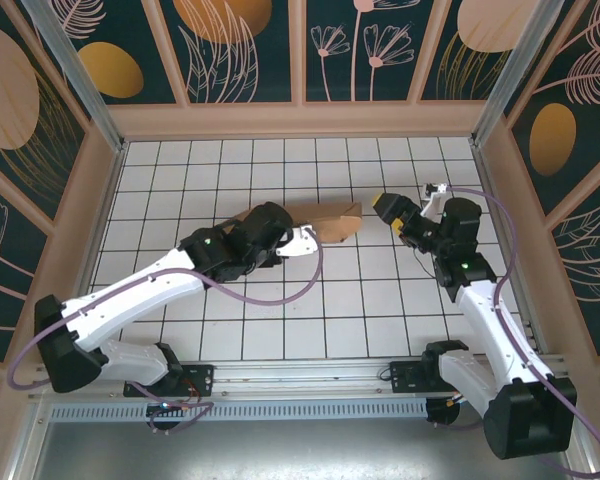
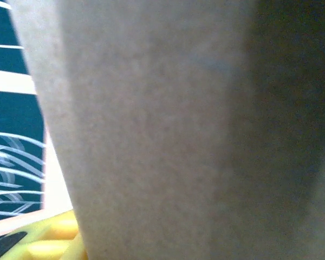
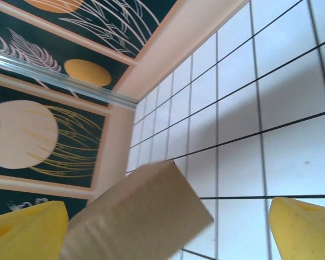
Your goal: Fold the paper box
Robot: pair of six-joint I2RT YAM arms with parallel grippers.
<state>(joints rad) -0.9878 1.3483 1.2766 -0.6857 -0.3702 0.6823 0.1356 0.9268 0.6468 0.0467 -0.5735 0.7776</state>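
Paper box [image 1: 332, 222] near mid-counter, between the two wrists.

Plain brown cardboard, so I judged it light and stiff across a panel but weak along its creases. The smooth faces might slide in a pinch, and a hard squeeze could crush an edge. A flap edge close to a crease looked the best hold. The left arm [image 1: 150, 290] lay stretched well above the tiled counter [image 1: 380, 310], wrist at the box's left end. Its camera sat hard against cardboard with one yellow finger [image 2: 49, 241] at the corner, and I could not tell whether the left jaws pinched it. The right arm [image 1: 480, 300] stood bent, wrist turned toward the box's right end. The right jaws were spread wide, yellow fingers [image 3: 27, 227] flanking a cardboard end without gripping.
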